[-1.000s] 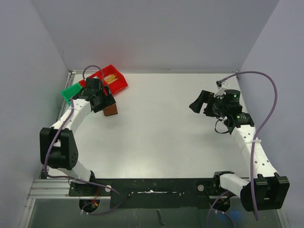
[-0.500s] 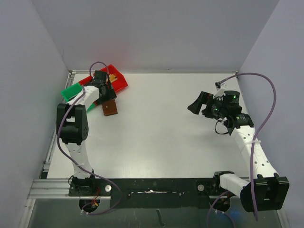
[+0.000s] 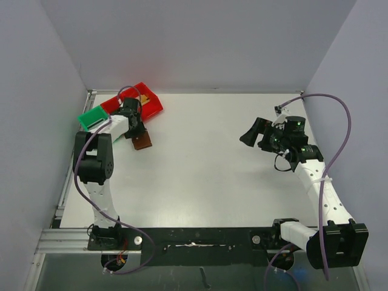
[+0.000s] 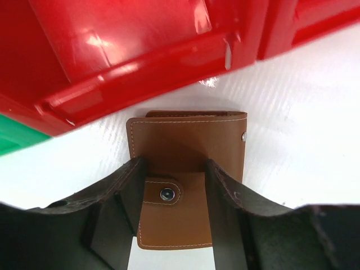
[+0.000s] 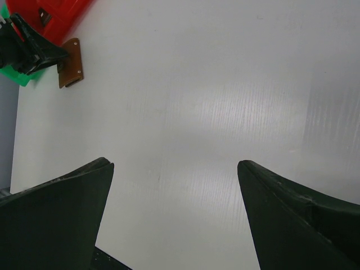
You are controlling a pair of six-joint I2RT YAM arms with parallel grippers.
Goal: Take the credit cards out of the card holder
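Observation:
The card holder point(image 3: 143, 142) lies folded shut on the white table, a brown leather wallet with a snap flap point(image 4: 169, 194), just in front of the red bin. My left gripper point(image 3: 136, 128) is down over it. In the left wrist view its jaws point(image 4: 175, 164) stand half closed, one dark finger on each side of the flap, tips over the leather; whether they clamp it does not show. No credit cards are in view. My right gripper point(image 3: 250, 134) hovers wide open over bare table at the right, with the card holder point(image 5: 70, 70) far off in its view.
A red bin point(image 3: 149, 104) with something tan inside sits at the far left corner, right behind the card holder. A green bin point(image 3: 92, 117) stands beside it at the table's left edge. Grey walls close in the back and both sides.
My left arm has moved in from the left edge and brought its gripper down over the card holder, its jaws narrowing from wide to half closed. The right arm has barely moved.

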